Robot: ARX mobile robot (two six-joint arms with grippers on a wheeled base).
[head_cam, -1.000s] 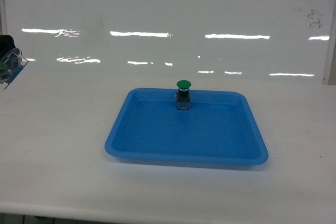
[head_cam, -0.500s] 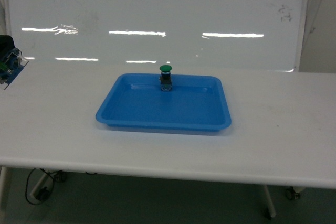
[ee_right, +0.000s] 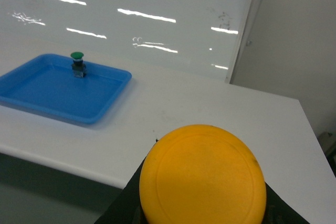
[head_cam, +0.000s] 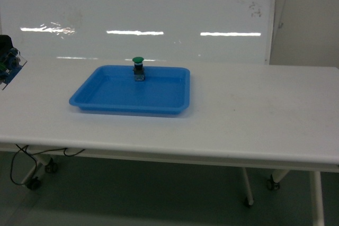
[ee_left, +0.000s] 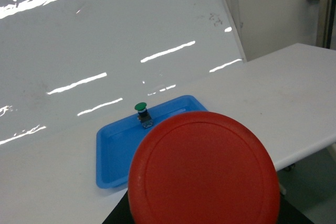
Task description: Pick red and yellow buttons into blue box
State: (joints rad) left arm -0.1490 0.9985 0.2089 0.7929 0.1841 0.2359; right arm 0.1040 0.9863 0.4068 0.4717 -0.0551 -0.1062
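On white table (head_cam: 254,115): shallow tray (head_cam: 106,99) (green button (head_cam: 138,61) inside, upright).

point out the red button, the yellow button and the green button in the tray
red button (ee_left: 203,174), left wrist view, centre of its red cap
yellow button (ee_right: 202,176), right wrist view, centre of its yellow cap
green button (head_cam: 138,60), head view, on its green cap

No text, label, brand or number can be read in any view. The whiteboard (head_cam: 137,14) carries faint dark scribbles near its upper right corner in the head view, too small and blurred to make out as letters or digits.
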